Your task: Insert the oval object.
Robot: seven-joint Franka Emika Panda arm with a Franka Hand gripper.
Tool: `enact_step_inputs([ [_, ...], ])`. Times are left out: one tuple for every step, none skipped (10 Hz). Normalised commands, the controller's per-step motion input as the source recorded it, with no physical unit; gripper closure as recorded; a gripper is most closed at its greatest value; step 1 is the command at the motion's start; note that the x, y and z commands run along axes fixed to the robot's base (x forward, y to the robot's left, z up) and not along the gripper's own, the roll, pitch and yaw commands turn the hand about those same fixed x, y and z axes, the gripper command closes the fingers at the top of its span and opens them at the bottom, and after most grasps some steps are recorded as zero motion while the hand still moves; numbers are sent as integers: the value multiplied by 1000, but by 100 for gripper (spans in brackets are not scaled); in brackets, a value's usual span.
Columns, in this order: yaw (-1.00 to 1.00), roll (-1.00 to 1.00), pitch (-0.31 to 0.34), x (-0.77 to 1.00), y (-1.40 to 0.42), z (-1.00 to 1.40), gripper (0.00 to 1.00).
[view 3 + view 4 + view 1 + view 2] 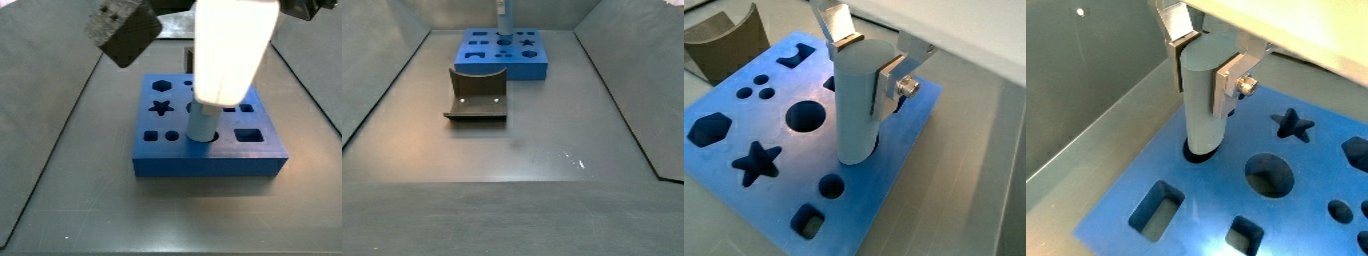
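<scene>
Gripping the oval object [858, 100] upright between its silver fingers [843, 27], the gripper [1209, 62] is hanging over the blue block [1200, 205]. Its lower tip is just above a hole there; tilting could jam it against the rim.

In a wrist view the pincer [869, 55] grips the upright oval object [861, 105], its lower end just above the blue block [778, 190].

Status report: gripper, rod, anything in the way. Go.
Gripper above the block, shut on the rod. Rod upright, lower end just above a block hole. Brown piece stands clear in front of the block. Nothing in the way.
</scene>
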Motion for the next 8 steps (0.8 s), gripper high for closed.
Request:
enact_step_inputs([
  [0,-74,-36,360,-66,-300,100],
  [0,-79,-111,143,0,-349,100],
  [0,-14,-107,0,3,-280,100],
  [0,24,-104,-51,11,-223,100],
  [0,29,-76,0,0,-234,100],
  [0,33,-20,0,0,-203,100],
  [0,33,-26,0,0,-251,100],
  [0,20,-67,0,0,-386,100],
])
